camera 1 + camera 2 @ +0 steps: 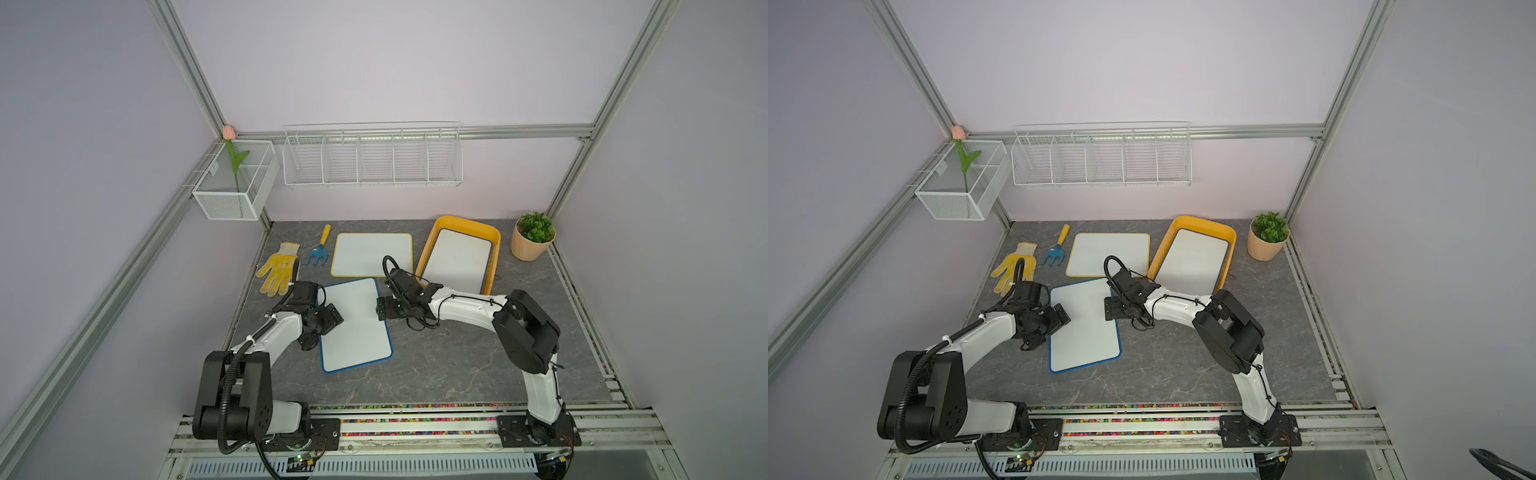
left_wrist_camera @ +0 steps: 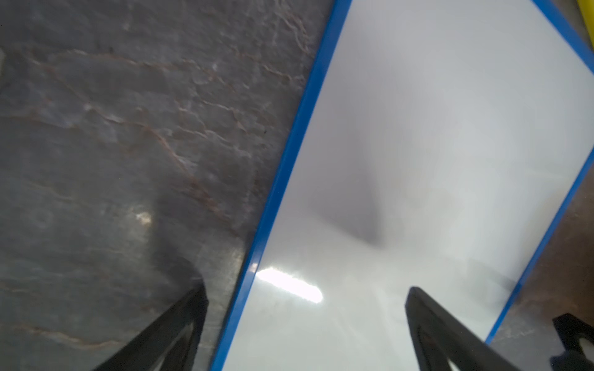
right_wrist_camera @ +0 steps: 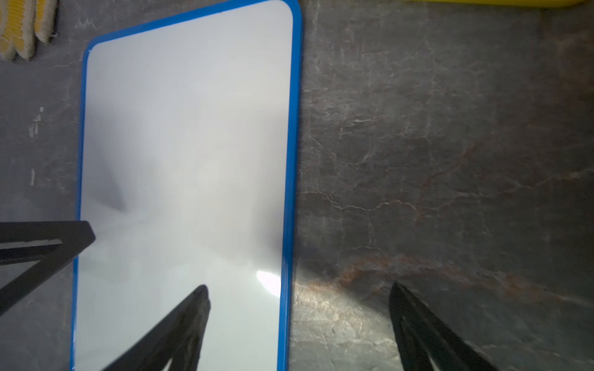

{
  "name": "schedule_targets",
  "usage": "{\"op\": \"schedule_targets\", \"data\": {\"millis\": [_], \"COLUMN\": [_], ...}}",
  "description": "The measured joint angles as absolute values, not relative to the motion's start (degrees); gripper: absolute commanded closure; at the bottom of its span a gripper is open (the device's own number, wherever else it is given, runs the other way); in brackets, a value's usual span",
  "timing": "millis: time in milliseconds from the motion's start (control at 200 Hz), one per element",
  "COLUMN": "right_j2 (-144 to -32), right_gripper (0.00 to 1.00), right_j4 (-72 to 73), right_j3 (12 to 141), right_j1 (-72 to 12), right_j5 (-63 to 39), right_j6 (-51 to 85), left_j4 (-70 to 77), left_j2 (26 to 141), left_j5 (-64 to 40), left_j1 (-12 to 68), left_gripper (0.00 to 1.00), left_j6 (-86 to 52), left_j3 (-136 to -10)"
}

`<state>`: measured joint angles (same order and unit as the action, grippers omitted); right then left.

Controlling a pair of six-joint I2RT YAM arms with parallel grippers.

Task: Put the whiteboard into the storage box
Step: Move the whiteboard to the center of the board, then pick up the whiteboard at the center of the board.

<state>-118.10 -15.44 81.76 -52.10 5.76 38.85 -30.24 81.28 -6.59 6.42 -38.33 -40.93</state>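
Blue-edged whiteboard [image 1: 359,332] lies between both arms; left gripper [image 2: 305,321] and right gripper [image 3: 299,305], fingers spread, straddle opposite long edges, seemingly clear.

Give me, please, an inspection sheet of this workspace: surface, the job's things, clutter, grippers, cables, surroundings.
Surface: grey stone-patterned table; no spill seen.
Job's things: storage box at the back right, with a stored whiteboard inside; blue-framed whiteboard flat between the arms; yellow-framed whiteboard flat behind it.
Clutter: yellow glove, garden fork, potted plant.
Grippers: left gripper open, astride one long edge of the blue-framed whiteboard; right gripper open, astride the opposite edge; neither holds anything.
Cables: cable loop on the right wrist, corrugated hose on the left arm; none seen caught.
Surroundings: mesh basket with a tulip; wire rack on the wall.
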Motion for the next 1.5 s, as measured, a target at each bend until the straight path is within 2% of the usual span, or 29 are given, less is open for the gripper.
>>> {"op": "schedule_targets", "data": {"millis": [320,615,995,1235,1500], "right_j2": [-123.1,-125.1,-125.6,-125.3,-124.5], "right_gripper": [0.11,0.11,0.11,0.11,0.11], "right_j4": [-15.7,-14.0,-7.4,5.0,12.2], "right_j3": [86.1,88.1,87.9,83.5,79.8], "right_j1": [-57.6,-58.3,-55.7,-50.8,-48.8], "right_j5": [15.2,17.1,5.7,-5.5,-10.3], "right_j6": [44.1,45.2,46.0,54.2,63.1], "left_j4": [-33.8,-38.7,-39.2,-38.9,-38.0], "left_j2": [86.1,91.9,93.3,93.3,92.9], "left_j5": [-3.8,0.6,-0.2,-0.3,-0.2], "left_j1": [7.8,10.9,10.8,10.8,10.8], "left_gripper": [0.02,0.10,0.14,0.15,0.16], "left_j6": [-38.3,-38.9,-38.7,-38.5,-38.5], "left_j3": [-45.4,-50.5,-51.8,-51.5,-50.6]}}
